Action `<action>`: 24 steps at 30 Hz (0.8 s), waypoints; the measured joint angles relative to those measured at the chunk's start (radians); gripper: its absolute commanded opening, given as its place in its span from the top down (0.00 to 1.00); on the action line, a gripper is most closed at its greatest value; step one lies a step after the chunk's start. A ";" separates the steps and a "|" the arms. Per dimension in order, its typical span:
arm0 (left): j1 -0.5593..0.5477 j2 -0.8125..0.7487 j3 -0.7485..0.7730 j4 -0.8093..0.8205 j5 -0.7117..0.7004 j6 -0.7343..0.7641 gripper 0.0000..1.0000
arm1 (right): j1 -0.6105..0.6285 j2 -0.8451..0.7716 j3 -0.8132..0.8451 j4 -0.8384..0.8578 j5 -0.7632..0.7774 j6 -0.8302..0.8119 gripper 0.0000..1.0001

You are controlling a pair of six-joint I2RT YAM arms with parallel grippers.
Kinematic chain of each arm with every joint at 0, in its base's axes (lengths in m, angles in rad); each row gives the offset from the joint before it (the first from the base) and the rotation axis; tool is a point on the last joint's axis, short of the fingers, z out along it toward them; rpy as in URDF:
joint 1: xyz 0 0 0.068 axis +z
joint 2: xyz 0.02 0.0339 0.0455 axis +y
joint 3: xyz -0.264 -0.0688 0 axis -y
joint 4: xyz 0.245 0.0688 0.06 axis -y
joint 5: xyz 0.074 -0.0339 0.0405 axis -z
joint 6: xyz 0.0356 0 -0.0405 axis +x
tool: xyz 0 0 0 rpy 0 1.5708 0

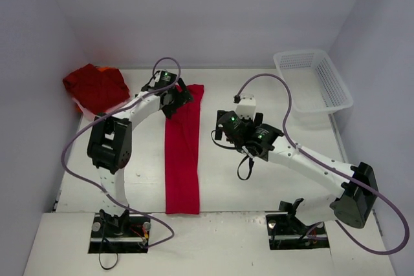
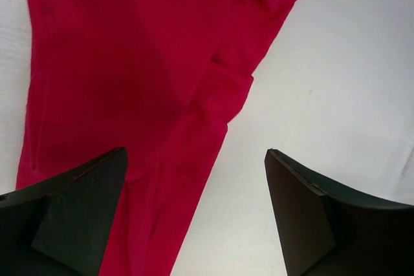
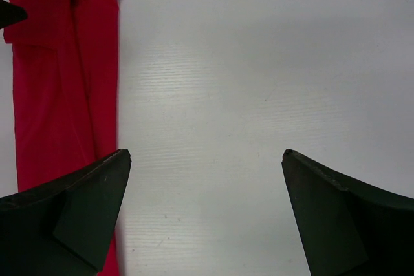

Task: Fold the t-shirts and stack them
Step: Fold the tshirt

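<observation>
Item one, nearest you: the table (image 1: 259, 185), white, running from the near edge to the far wall.
Item two: a red t-shirt (image 1: 183, 159) folded into a long narrow strip. It runs from the near edge toward the far side, a little left of centre.
Item three: your right gripper (image 3: 207, 153), mid-table, just right of the strip — fingers spread wide over bare table.
Item four: your left gripper (image 2: 194, 153), over the strip's far end — fingers likewise spread, one above the cloth and the other above bare table. Whether they touch the cloth, you cannot tell.
Item five, far left: a heap of crumpled red t-shirts (image 1: 95, 86).
Item six, far right corner: a white mesh basket (image 1: 314, 81), well apart from the shirts.
</observation>
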 measured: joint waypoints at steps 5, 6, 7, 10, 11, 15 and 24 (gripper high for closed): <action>0.002 0.091 0.071 0.000 0.001 0.010 0.18 | -0.018 -0.027 -0.014 -0.002 0.000 -0.003 0.00; 0.002 0.104 0.080 0.000 0.001 0.011 0.18 | -0.018 -0.031 -0.018 -0.002 0.000 -0.003 0.00; 0.003 0.114 0.087 0.000 0.002 0.013 0.18 | -0.019 -0.034 -0.021 -0.002 0.000 -0.003 0.00; 0.005 0.143 0.111 0.001 0.009 0.015 0.18 | -0.025 -0.042 -0.031 -0.003 -0.002 -0.006 0.00; 0.005 0.153 0.116 0.004 0.015 0.015 0.18 | -0.026 -0.043 -0.033 -0.003 -0.002 -0.006 0.00; 0.005 0.187 0.118 0.019 0.029 0.014 0.18 | -0.037 -0.046 -0.037 -0.003 -0.006 -0.011 0.00; 0.001 0.189 0.103 0.079 0.055 -0.004 0.18 | -0.052 -0.047 -0.037 -0.003 -0.006 -0.023 0.00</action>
